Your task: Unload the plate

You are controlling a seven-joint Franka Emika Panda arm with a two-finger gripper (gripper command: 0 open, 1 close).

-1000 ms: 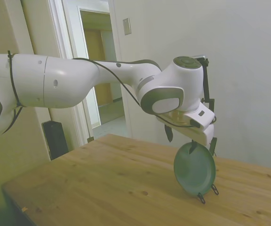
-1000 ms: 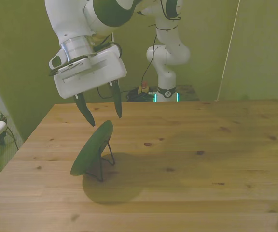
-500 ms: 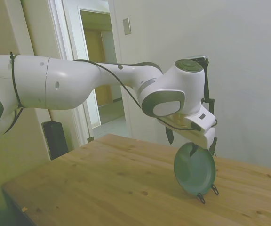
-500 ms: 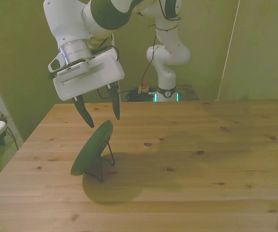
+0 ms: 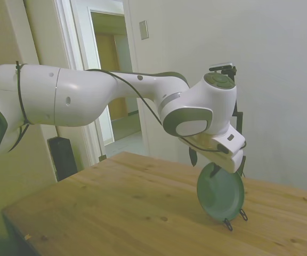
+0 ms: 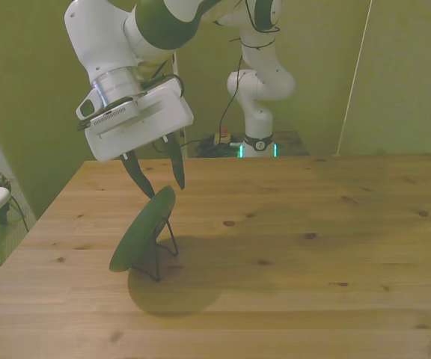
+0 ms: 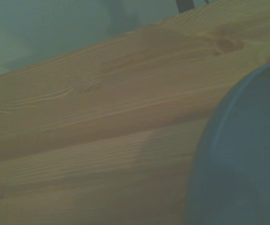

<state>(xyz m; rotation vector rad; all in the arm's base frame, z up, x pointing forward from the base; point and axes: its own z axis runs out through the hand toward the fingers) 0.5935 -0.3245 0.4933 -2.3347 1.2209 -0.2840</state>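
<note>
Jaws (image 6: 159, 181) stood open directly above the plate's (image 6: 144, 229) upper rim, one finger to each side of it, gripping nothing (whether a fingertip touched the rim could not be told). The plate (image 5: 220, 193) stood tilted on its edge in a thin black wire stand (image 6: 166, 245) on the bench (image 6: 290, 254), toward the front view's left. In the side view the stand's two feet (image 5: 235, 220) showed below the plate's lower rim. The wrist view showed a blurred arc of the plate (image 7: 240, 159) against the bench boards (image 7: 102, 117).
</note>
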